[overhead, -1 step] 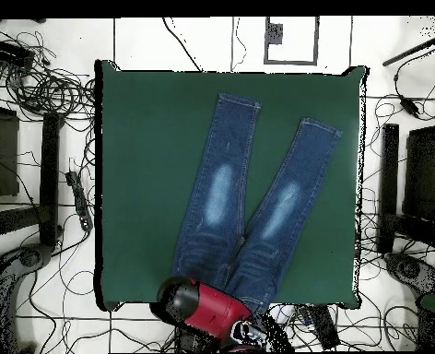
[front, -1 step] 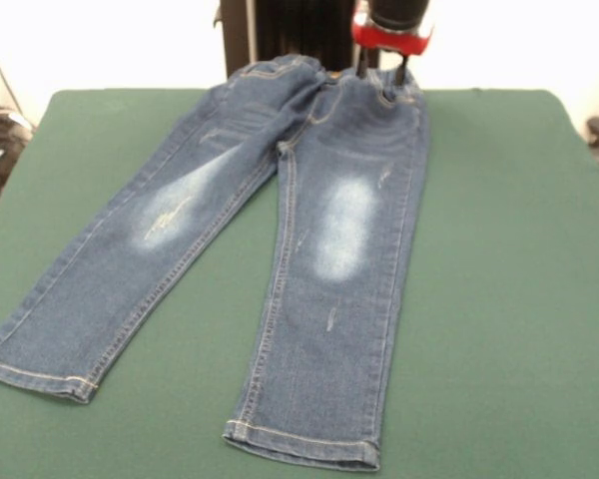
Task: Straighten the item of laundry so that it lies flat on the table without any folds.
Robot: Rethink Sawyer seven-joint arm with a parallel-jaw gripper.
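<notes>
The item of laundry [front, -1 step: 329, 239], small blue jeans with whitish thigh patches, lies front-up on the green table [front, -1 step: 519, 249]. Its waistband is at the far edge and both legs spread toward the near edge, the left one angled outward. The cloth at the waistband's left end looks slightly bunched. My gripper [front, -1 step: 384, 70] hangs over the right part of the waistband, open, with its dark fingertips [front, -1 step: 404, 72] down at the elastic. In the overhead view the jeans [overhead, -1 step: 244, 198] reach up the table [overhead, -1 step: 138, 166]; the red arm [overhead, -1 step: 207, 309] covers the waistband and hides the gripper.
Wide bare felt lies on both sides of the jeans. Cables and black stands [overhead, -1 step: 46, 166] ring the table on the floor. A dark post [front, -1 step: 280, 30] stands behind the far edge.
</notes>
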